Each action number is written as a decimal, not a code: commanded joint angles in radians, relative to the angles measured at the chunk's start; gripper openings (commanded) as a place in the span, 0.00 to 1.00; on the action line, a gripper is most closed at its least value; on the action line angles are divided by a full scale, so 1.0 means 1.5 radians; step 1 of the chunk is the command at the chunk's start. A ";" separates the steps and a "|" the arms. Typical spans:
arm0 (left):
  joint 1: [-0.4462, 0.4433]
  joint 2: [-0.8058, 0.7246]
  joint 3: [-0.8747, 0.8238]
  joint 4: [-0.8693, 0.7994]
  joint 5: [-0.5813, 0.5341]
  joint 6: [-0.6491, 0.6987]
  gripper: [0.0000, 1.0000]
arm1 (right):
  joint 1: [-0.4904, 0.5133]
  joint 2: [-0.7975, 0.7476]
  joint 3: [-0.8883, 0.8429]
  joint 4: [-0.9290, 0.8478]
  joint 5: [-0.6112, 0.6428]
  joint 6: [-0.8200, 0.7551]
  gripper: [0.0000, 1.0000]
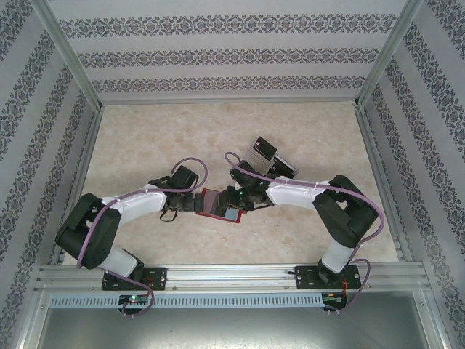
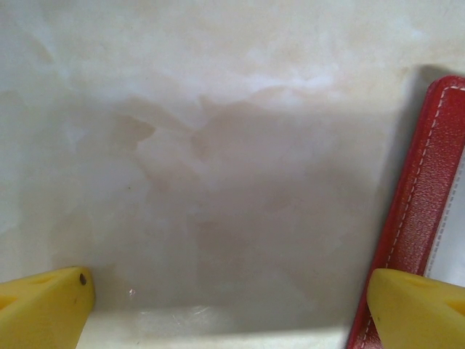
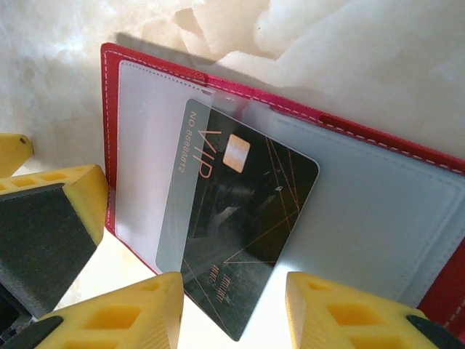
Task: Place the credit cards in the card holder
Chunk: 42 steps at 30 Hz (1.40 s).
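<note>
Our right gripper is loosened astride the card, which lies at 12, long axis 1-to-7, half inside the wallet; the left gripper gapes.

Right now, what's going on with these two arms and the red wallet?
The right gripper is feeding a black credit card into the open red card holder; the card sits partly under a clear pocket, its free corner between the parted jaws. The left gripper, open wide, has one finger at the holder's edge.
</note>
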 commanded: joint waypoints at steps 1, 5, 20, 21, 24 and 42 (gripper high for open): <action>0.004 0.016 -0.021 0.051 0.046 -0.014 0.97 | 0.009 0.019 0.016 -0.017 0.006 -0.011 0.42; 0.003 0.017 -0.022 0.054 0.047 -0.015 0.97 | 0.011 0.033 0.036 -0.023 0.001 -0.016 0.42; 0.004 0.016 -0.028 0.066 0.060 -0.019 0.97 | 0.027 0.067 0.101 -0.095 0.021 -0.039 0.51; 0.004 0.014 -0.028 0.067 0.061 -0.019 0.97 | 0.028 0.067 0.108 -0.116 0.033 -0.045 0.53; 0.002 0.014 -0.028 0.070 0.063 -0.021 0.97 | 0.032 0.061 0.129 -0.178 0.072 -0.064 0.57; 0.002 0.021 -0.034 0.091 0.075 -0.024 0.96 | 0.050 0.102 0.201 -0.248 0.088 -0.081 0.59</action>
